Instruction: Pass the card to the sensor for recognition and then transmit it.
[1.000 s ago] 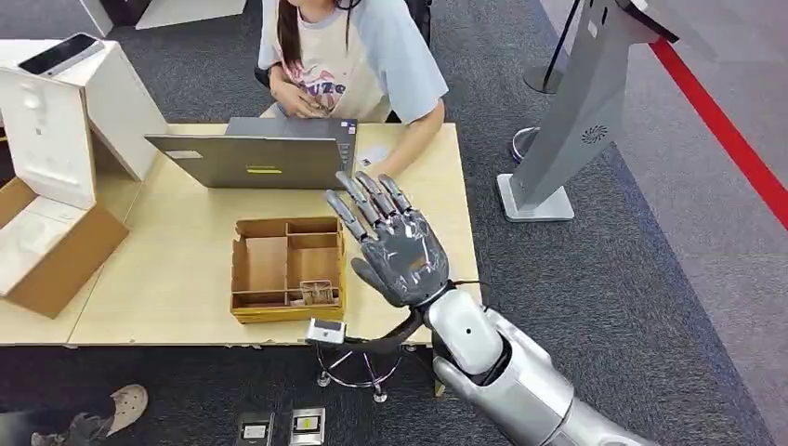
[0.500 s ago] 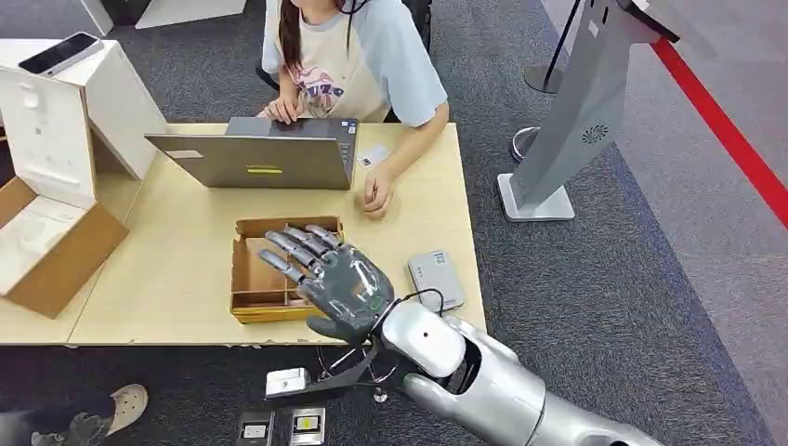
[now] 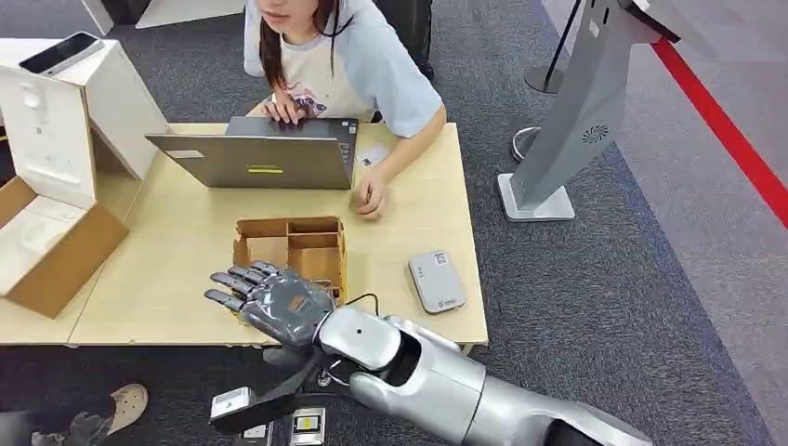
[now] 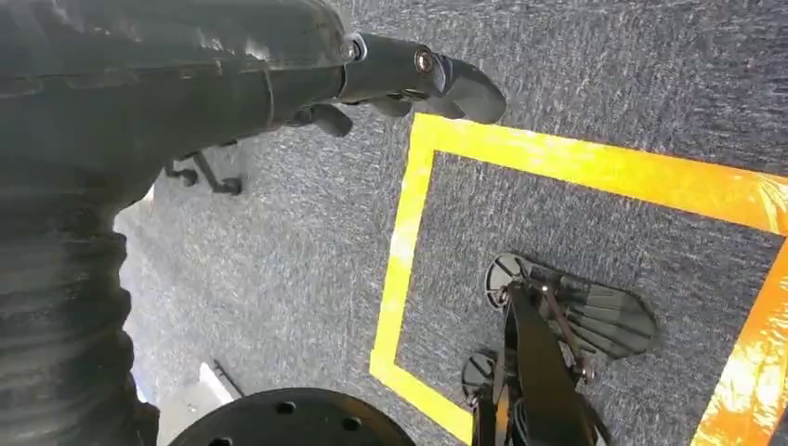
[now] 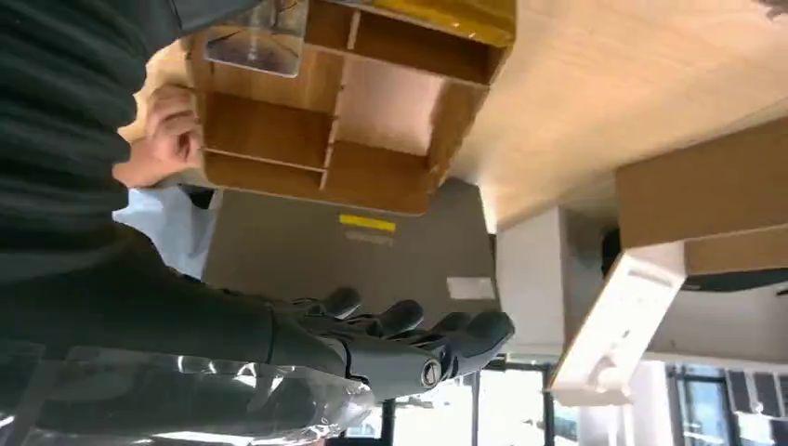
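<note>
My right hand (image 3: 274, 302) hovers flat with its fingers spread and nothing in it, over the table's front edge at the near left corner of the wooden divider box (image 3: 288, 243). The right wrist view looks past the fingers (image 5: 409, 344) at the box (image 5: 372, 111), where a clear flat piece (image 5: 256, 42) lies in one compartment. A grey sensor pad (image 3: 437, 281) lies flat on the table to the right of the box. A small white card (image 3: 373, 155) rests beside the laptop. My left hand (image 4: 418, 79) hangs over the floor, holding nothing.
A person sits at the table's far side typing on a grey laptop (image 3: 251, 158), one hand (image 3: 370, 195) resting near the box. Cardboard and white boxes (image 3: 46, 242) crowd the left end. A grey kiosk stand (image 3: 576, 102) is on the carpet to the right.
My right hand has swept down and left, from above the table's right side to the near left corner of the box, uncovering the grey sensor pad. The person has leaned in.
</note>
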Controlling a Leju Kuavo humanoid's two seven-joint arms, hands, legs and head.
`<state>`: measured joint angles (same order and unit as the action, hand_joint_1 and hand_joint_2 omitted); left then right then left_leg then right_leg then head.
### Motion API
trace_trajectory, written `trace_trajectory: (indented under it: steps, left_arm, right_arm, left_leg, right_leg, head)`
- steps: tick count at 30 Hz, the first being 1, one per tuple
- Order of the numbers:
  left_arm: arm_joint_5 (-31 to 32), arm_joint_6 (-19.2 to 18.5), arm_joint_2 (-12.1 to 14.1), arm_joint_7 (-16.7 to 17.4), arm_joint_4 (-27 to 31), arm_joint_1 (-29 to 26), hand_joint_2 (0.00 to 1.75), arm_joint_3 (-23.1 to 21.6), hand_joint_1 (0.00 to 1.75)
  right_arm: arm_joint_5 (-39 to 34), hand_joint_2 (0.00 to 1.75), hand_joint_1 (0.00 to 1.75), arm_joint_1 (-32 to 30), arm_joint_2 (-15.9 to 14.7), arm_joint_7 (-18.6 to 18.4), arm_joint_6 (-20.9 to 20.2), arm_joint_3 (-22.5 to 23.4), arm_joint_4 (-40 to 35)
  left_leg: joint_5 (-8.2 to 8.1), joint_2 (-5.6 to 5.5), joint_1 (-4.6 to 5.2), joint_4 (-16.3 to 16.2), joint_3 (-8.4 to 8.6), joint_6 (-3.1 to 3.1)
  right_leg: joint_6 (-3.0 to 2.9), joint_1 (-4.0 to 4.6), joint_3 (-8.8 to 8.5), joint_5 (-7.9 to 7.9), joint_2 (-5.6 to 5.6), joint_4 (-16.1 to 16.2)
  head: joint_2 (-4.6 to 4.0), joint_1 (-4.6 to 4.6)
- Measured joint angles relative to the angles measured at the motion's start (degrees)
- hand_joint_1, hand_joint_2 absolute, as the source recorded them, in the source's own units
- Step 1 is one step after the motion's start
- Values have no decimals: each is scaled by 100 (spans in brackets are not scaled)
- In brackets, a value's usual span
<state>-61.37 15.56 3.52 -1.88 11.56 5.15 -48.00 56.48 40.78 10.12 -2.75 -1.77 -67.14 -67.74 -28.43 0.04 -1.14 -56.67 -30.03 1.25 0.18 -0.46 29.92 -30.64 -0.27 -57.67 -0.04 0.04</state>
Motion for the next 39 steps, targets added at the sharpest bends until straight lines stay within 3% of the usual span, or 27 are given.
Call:
trace_trajectory:
  steps: [10,16,31,39]
  left_arm:
    - [-2,-20,0,46,0,-2,175,-4,0]
    - [2,4,0,74,0,-2,175,-20,0]
    - [24,2,2,177,0,-5,175,-153,0]
    - [22,-29,17,205,0,-8,175,-197,0]
  right_arm:
    - [-324,175,0,377,610,144,35,-332,1374]
    - [-588,175,0,592,781,68,0,-512,1939]
    - [-1150,175,0,1070,844,-251,271,-706,3070]
    - [-1244,175,0,1217,787,-249,166,-638,3559]
  left_leg:
    - [2,0,0,0,0,2]
    - [4,0,0,0,1,-1]
    - [5,0,0,-1,2,-1]
    - [5,3,0,-1,2,-1]
  right_leg:
    - [0,0,0,0,0,0]
    - [0,0,1,0,1,0]
    - [0,0,2,0,1,0]
    - [0,0,3,1,2,0]
  head:
    - [0,0]
    - [0,0]
    - [0,0]
    - [0,-2]
